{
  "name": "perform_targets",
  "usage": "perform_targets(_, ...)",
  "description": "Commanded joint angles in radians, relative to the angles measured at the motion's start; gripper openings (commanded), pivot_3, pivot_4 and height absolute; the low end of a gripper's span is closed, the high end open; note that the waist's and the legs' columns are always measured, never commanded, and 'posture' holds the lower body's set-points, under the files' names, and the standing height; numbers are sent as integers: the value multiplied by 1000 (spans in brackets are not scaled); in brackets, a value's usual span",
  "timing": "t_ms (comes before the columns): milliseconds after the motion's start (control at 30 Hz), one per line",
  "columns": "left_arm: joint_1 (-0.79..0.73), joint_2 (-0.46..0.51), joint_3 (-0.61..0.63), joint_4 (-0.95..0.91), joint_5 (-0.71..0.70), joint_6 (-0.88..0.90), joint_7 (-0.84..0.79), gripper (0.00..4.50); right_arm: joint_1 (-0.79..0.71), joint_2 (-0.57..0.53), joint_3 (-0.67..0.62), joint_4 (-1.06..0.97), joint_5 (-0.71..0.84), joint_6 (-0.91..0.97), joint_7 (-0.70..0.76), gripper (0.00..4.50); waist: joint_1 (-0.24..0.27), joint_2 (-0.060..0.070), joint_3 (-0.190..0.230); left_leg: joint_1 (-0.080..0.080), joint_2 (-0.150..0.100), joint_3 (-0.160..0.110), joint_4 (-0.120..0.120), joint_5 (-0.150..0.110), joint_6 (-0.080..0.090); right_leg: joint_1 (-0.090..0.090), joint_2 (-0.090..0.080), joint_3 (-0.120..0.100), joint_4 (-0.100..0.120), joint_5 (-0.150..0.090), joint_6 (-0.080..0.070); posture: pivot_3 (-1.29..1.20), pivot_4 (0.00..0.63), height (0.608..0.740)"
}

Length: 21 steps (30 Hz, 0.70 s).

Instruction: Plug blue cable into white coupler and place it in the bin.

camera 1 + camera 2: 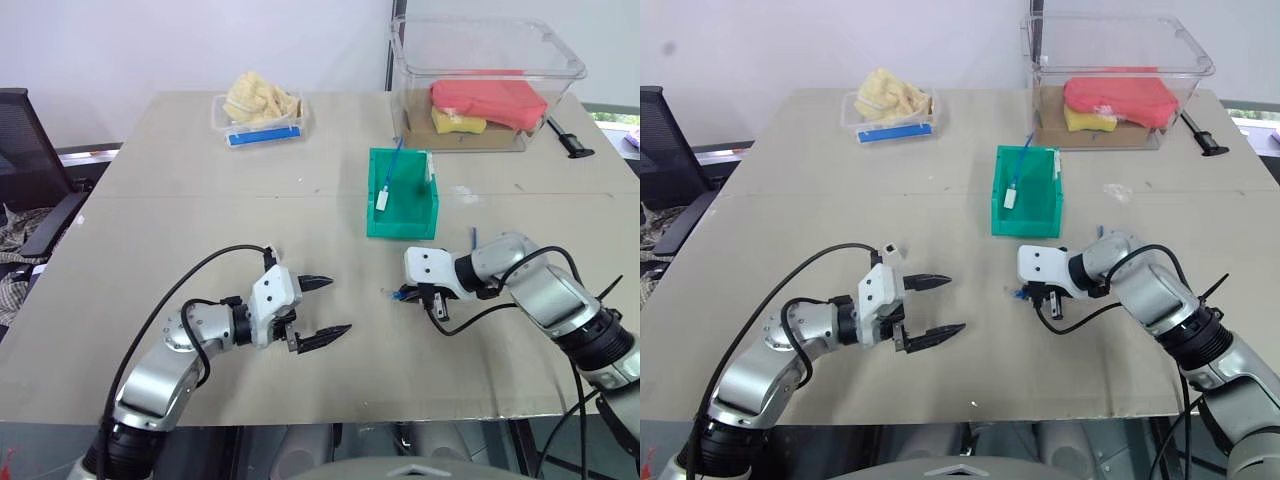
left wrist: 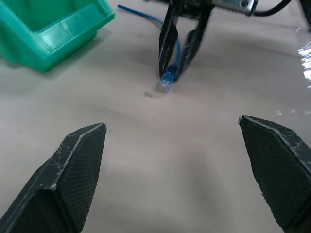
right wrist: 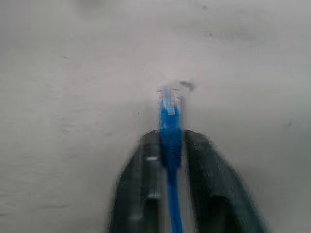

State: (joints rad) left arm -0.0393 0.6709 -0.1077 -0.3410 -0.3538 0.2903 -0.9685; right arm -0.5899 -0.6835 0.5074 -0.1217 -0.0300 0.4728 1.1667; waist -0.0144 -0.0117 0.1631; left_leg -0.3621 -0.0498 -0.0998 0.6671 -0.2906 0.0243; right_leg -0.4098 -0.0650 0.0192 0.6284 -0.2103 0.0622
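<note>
The right pincer pinches the blue cable just behind its clear plug, low over the table. The left pincer is spread wide, empty.

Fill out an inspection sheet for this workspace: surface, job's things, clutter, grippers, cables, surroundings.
Surface: beige table.
Job's things: blue cable plug end pinched above the tabletop; green bin already holds a blue cord with a white block; loose coupler: on the table, partly hidden behind the left gripper.
Clutter: clear tub with red and yellow items; small clear tray.
Grippers: left gripper open, empty; right gripper shut on the blue cable.
Cables: black arm leads.
Surroundings: black chair, white wall.
</note>
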Motion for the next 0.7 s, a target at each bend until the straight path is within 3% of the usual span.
perform_targets(33, -27, 4, -26, 26, 17, -20, -31, 4500, 82, 13, -86, -13, 63, -36, -29, 2314, 2, 0, 0, 0, 0, 0, 0, 0, 0, 0, 0, 0, 0, 0, 0, 0, 150, 739)
perform_targets(100, -58, -5, -50, 50, 32, -21, -40, 4500, 187, -5, -226, -111, 178, -48, -19, 3106, 9, 0, 0, -3, 0, -1, 0, 2, -4, -1, 0, 0, 0, 0, 0, 0, 150, 739)
perform_targets(233, -119, -26, -95, 101, 63, -36, -54, 4500, 399, -44, -449, -282, 328, -39, -41, 3106, 29, 4, 1, -11, -1, -3, 0, 2, -4, -8, -3, -2, 0, 0, 0, 0, 150, 739)
perform_targets(400, -233, -101, -186, 201, 112, -65, -82, 4500, 749, -15, -749, -503, 415, 14, -179, 3106, 37, 4, 1, -18, -3, -5, 2, 2, -4, -13, -4, -4, -1, 2, 3, 0, 150, 739)
perform_targets(700, -471, -246, -307, 418, 238, -81, -88, 4500, 1107, 17, -864, -662, 282, -196, -272, 3106, 29, 6, 0, -12, -3, -2, 4, 0, 1, -6, -1, -2, 0, 2, 5, 0, 150, 739)
